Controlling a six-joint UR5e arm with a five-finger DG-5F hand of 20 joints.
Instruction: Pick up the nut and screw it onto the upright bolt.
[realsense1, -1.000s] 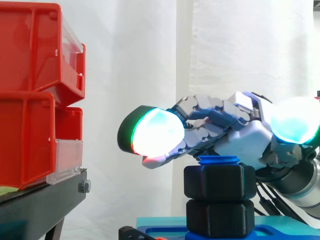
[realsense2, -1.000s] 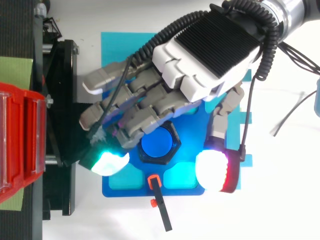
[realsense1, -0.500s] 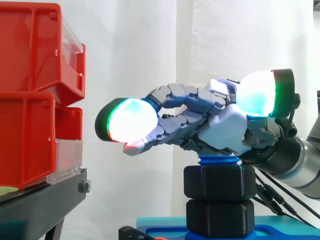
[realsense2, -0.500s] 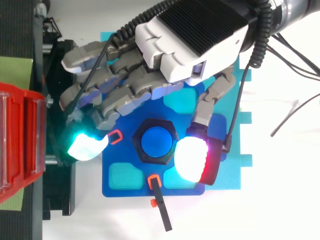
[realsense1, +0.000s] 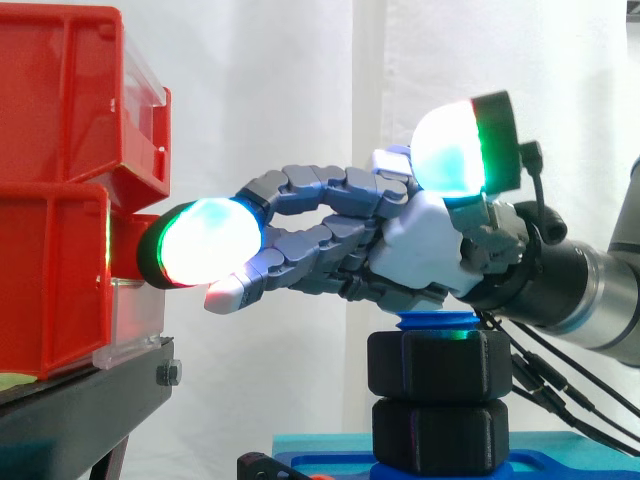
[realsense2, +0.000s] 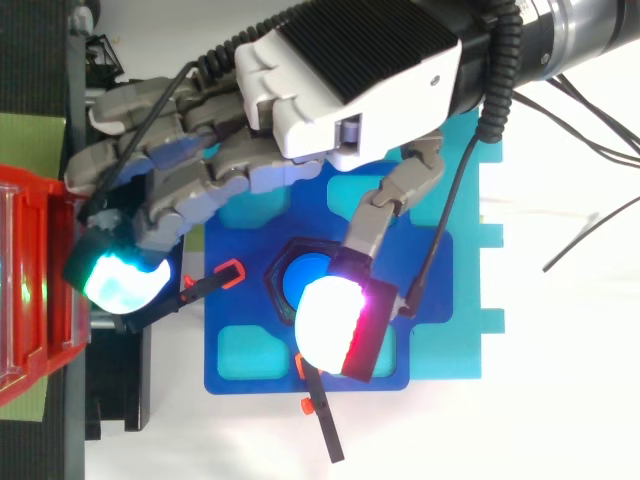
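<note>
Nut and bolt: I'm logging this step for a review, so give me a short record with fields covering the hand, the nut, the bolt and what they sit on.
hand: open, fingers stretched toward the red bins, holding nothing
nut: black, hexagonal, on the bolt, stacked on a second black hex piece
bolt: blue, upright, its top showing just above the nut
hand to nut: palm above it, not gripping it
base: blue plate

Black nut (realsense1: 438, 365); blue bolt (realsense1: 437, 321); red bins (realsense1: 50, 250); white curtain (realsense1: 290, 90)
</note>
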